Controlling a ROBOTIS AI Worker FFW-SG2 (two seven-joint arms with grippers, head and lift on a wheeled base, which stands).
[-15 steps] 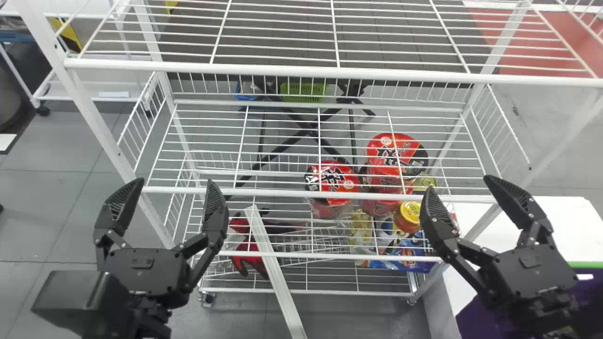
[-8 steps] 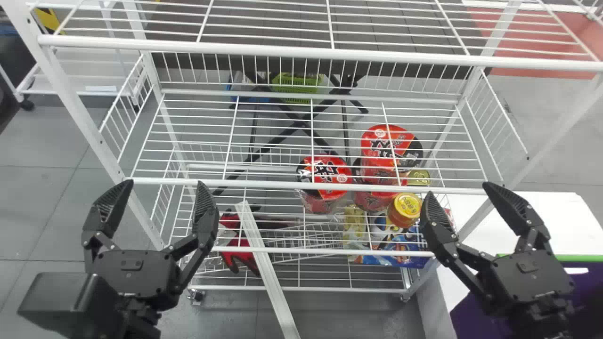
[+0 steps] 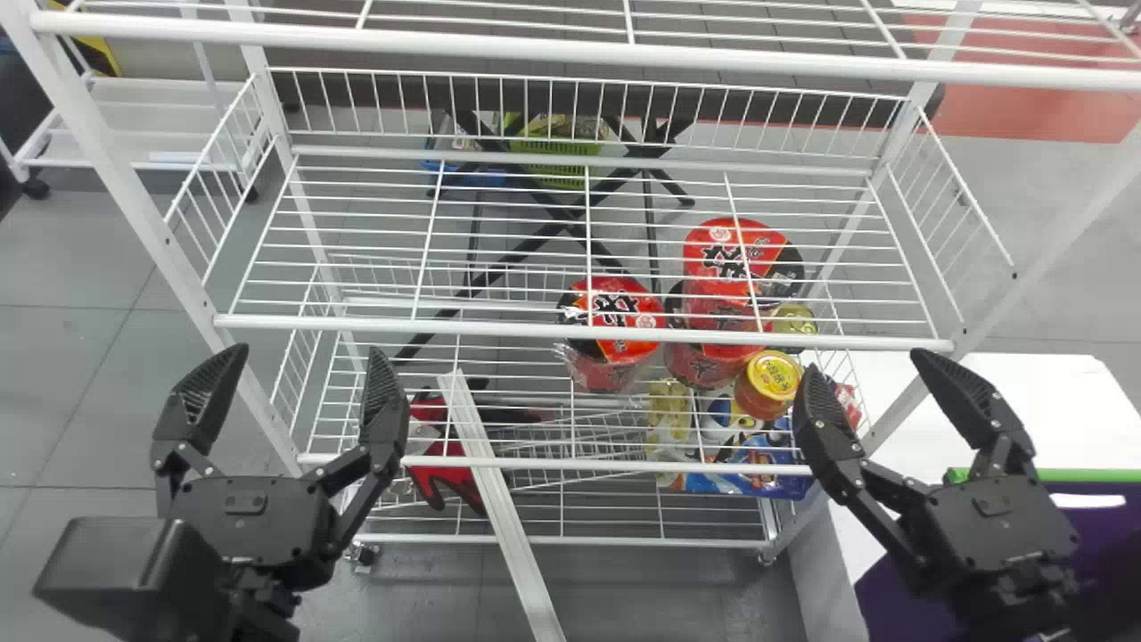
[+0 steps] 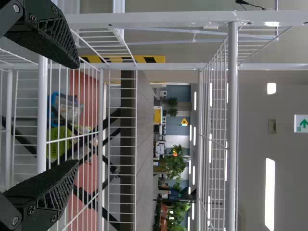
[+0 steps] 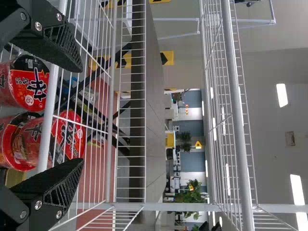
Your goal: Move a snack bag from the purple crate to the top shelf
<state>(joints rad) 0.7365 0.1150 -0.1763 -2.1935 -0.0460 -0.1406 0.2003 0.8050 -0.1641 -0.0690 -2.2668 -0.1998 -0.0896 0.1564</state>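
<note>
In the head view my left gripper (image 3: 307, 392) stands open before the rack's left front post, and my right gripper (image 3: 869, 392) stands open before the right end. The purple crate (image 3: 900, 593) with its green rim is at the lower right, partly behind the right arm. The top shelf (image 3: 570, 46) crosses the upper edge. Fingers spread, with nothing between them, the left gripper (image 4: 77, 113) appears in the left wrist view; so does the right gripper (image 5: 83, 113) in the right wrist view, near red noodle packs (image 5: 29, 86).
Red noodle cups (image 3: 615, 321), a yellow-lidded jar (image 3: 768, 383) and a blue pack (image 3: 767, 464) stand on lower shelves. A white bar (image 3: 499, 499) leans at the rack's front. A white table (image 3: 1025, 401) stands at the right, and red-black gloves (image 3: 446, 473) lie low at left.
The rack's upper shelves have shifted upward in the head view, and the white table and crate show slightly differently. Both grippers have stayed open; the left one appears a little farther left.
</note>
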